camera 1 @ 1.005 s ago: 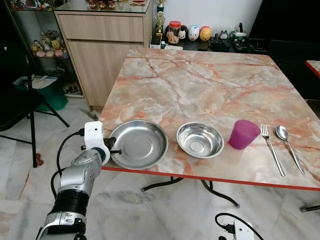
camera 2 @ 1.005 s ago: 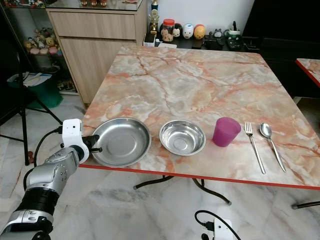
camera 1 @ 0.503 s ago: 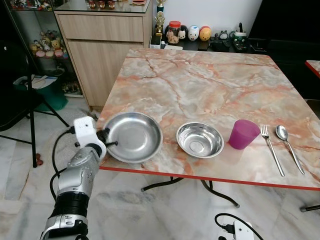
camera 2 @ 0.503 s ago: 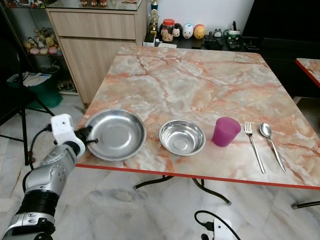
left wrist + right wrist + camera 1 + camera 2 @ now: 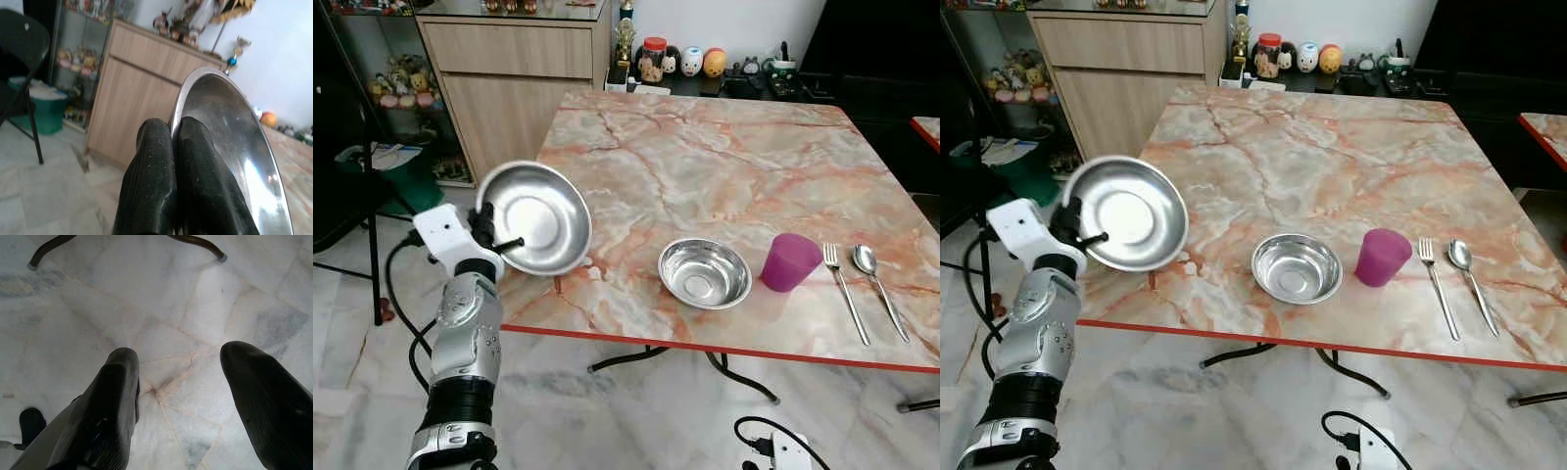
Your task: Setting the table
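Left tool (image 5: 487,227) clamped on rim of steel plate (image 5: 536,217), plate lifted clear of marble surface (image 5: 705,166) and tilted steeply, inner face toward camera, hanging over surface's near-left corner. In left wrist view both black fingers (image 5: 161,176) pressed together w/ plate's thin edge (image 5: 230,147) pinched between them. Right tool (image 5: 178,382) hanging idle below surface level, fingers apart, nothing between, marble floor (image 5: 161,298) beneath.

Rest of setting on surface near front edge: steel bowl (image 5: 705,273) about mid, purple cup (image 5: 790,261) just right of it, fork (image 5: 845,291) and spoon (image 5: 878,285) side by side further right, close but apart. Cabinet (image 5: 524,78) and small figurines (image 5: 695,63) behind far edge.

Handling, as judgement: plate looks thin stamped metal, so light and stiff, no flex, not fragile but loud and prone to bounce if dropped. Polished rim likely slippery; single-edge pinch w/ whole dish cantilevered off to one side means leverage against grip, so possible rotation or slip w/ quick wrist moves. Best hold prob. deep on rim, pads across lip, as now. Slow, level set-down advisable, near edge touching first, then release. Final spot for plate not evident; gap left of bowl plausible. Worth keeping clear of bowl when lowering, since metal on metal would shove it.
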Robot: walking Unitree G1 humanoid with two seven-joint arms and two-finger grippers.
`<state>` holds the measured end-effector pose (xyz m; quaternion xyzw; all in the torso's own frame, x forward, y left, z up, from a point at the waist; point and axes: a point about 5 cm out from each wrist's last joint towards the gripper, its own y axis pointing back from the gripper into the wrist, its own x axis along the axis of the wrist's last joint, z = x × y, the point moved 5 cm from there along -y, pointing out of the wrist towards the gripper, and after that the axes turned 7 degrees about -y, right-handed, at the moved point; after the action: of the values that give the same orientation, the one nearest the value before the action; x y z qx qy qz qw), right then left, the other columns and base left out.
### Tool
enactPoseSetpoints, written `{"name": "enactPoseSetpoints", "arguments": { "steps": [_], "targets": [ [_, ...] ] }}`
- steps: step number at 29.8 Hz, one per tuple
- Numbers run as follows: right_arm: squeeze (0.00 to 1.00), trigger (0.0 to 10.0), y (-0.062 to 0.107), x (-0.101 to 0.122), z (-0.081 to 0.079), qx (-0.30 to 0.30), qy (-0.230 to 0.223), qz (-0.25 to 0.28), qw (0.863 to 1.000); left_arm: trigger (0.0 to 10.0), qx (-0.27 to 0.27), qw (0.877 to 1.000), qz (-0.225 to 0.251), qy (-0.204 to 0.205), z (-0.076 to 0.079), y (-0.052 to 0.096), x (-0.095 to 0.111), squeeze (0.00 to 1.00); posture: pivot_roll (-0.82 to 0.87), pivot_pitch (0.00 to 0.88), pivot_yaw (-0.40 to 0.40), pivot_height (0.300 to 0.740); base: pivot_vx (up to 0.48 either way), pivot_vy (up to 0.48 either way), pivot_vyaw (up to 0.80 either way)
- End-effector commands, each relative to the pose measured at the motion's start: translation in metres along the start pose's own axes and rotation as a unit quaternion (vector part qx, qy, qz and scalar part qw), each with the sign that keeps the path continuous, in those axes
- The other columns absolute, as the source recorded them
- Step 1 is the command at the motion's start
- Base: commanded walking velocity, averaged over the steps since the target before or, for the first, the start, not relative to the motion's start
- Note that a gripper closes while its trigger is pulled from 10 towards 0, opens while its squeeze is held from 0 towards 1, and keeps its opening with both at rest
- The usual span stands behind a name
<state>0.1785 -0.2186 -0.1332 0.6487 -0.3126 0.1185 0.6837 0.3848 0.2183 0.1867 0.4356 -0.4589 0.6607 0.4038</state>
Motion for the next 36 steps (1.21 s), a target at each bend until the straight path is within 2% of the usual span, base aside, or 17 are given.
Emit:
{"name": "enactPoseSetpoints", "arguments": {
  "steps": [1,5,9,11,13,15,20,28,36],
  "targets": [
    [0.0,10.0,0.001,-0.002,0.005,-0.005,0.0,-0.001,1.0,10.0,-0.016,0.999,0.031,-0.021,0.011,0.001,0.013,0.0,0.06,0.0,-0.059,0.74,0.0,0.0,0.0],
    [0.0,10.0,0.001,0.002,0.007,-0.01,-0.011,0.008,1.0,10.0,-0.033,0.997,0.057,-0.029,0.025,0.002,0.02,0.0,0.04,0.0,-0.065,0.74,0.0,0.0,0.0],
    [0.0,10.0,0.001,0.003,0.007,-0.009,-0.016,0.009,1.0,10.0,-0.027,0.997,0.069,-0.032,0.029,0.002,0.023,0.0,0.04,0.0,-0.074,0.74,0.0,0.0,0.0],
    [0.0,10.0,0.0,0.003,0.007,-0.009,-0.017,0.01,1.0,10.0,-0.033,0.995,0.087,-0.027,0.033,0.001,0.032,0.0,0.04,0.0,-0.079,0.74,0.0,0.0,0.0],
    [0.0,10.0,0.0,0.004,0.007,-0.008,-0.016,0.011,1.0,10.0,-0.039,0.991,0.123,-0.026,0.038,-0.002,0.052,0.0,0.03,0.0,-0.082,0.74,0.0,0.0,0.0],
    [0.0,10.0,0.0,0.005,0.007,-0.008,-0.015,0.011,1.0,10.0,-0.041,0.989,0.137,-0.031,0.041,-0.003,0.06,0.0,0.03,0.0,-0.083,0.74,0.0,0.0,0.0],
    [0.0,10.0,0.0,0.007,0.006,-0.009,-0.015,0.013,1.0,10.0,-0.045,0.986,0.154,-0.048,0.043,-0.003,0.067,0.0,0.03,0.0,-0.083,0.74,0.0,-0.054,0.0],
    [0.0,10.0,0.0,0.008,0.007,-0.011,-0.02,0.014,1.0,10.0,-0.055,0.986,0.145,-0.053,0.046,0.0,0.061,0.0,0.03,0.0,-0.077,0.74,0.0,-0.33,0.0],
    [0.0,10.0,0.0,0.006,0.007,-0.013,-0.019,0.012,1.0,10.0,-0.093,0.975,0.171,-0.104,0.051,-0.001,0.074,0.0,0.03,0.0,-0.064,0.74,0.0,-0.336,0.0]
  ]
}}
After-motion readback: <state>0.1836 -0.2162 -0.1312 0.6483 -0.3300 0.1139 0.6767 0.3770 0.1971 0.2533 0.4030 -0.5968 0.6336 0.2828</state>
